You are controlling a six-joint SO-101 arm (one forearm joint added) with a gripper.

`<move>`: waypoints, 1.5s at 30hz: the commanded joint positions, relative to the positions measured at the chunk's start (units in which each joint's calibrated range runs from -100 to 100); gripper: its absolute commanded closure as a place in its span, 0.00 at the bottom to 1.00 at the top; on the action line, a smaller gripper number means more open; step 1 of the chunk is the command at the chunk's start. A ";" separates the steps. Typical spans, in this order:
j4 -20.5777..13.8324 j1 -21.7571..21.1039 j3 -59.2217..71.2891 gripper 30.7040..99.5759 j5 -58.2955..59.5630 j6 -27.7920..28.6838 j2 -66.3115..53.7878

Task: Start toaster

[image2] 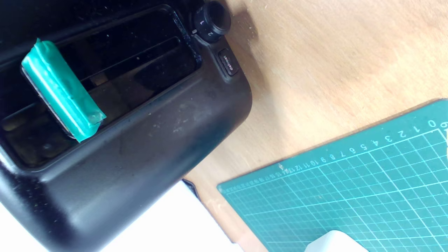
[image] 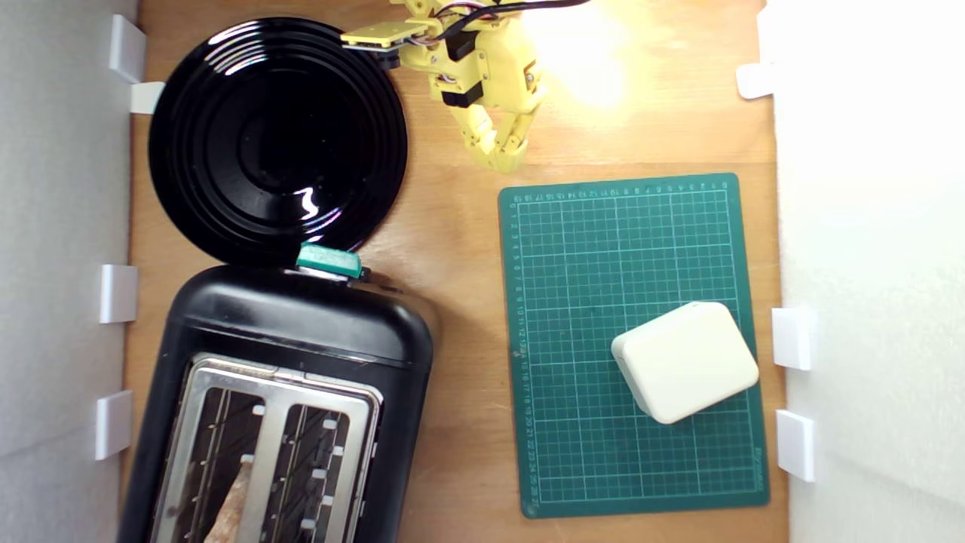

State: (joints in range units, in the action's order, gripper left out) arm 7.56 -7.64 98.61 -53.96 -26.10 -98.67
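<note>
The glossy black toaster [image: 301,324] fills the exterior view's lower left, its silver top plate [image: 275,377] and two wire-guided slots facing up. A slice of bread [image: 234,498] stands in one slot. The teal lever [image: 329,260] sticks out of the toaster's end nearest the arm. My yellow gripper [image: 501,154] hangs over bare wood at the top centre, well apart from the lever, fingertips together and holding nothing. In the wrist view the lever [image2: 63,91] sits high in its slot on the toaster [image2: 140,147]; no fingers show there.
A round black ribbed plate [image: 277,139] lies beside the toaster's lever end. A green cutting mat [image: 633,264] carries a white rounded box [image: 684,360]. White walls with clips border the wooden table. A dial [image2: 211,17] and defrost button [image2: 228,63] sit near the lever.
</note>
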 commanded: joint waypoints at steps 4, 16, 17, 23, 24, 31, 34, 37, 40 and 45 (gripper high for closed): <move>-0.34 -0.38 0.03 0.99 -0.22 0.23 -0.25; -0.34 -0.38 0.03 0.99 -0.22 0.23 -0.25; -0.34 -0.38 0.03 0.99 -0.22 0.23 -0.25; -0.34 -0.22 0.03 0.99 -0.22 0.23 -0.33; -0.34 0.18 0.03 0.99 -0.22 0.23 -0.33; -0.34 0.18 0.03 0.99 -0.22 0.23 -0.42; -0.34 0.18 0.03 0.99 -0.22 0.23 -0.33; -0.34 0.18 0.03 0.99 -0.22 0.17 -0.50; -0.34 0.26 0.03 0.99 -0.22 0.23 -0.58; -0.24 -0.22 0.03 0.99 -0.22 0.17 -0.58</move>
State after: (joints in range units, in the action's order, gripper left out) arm 7.56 -7.64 98.61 -53.96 -26.10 -98.67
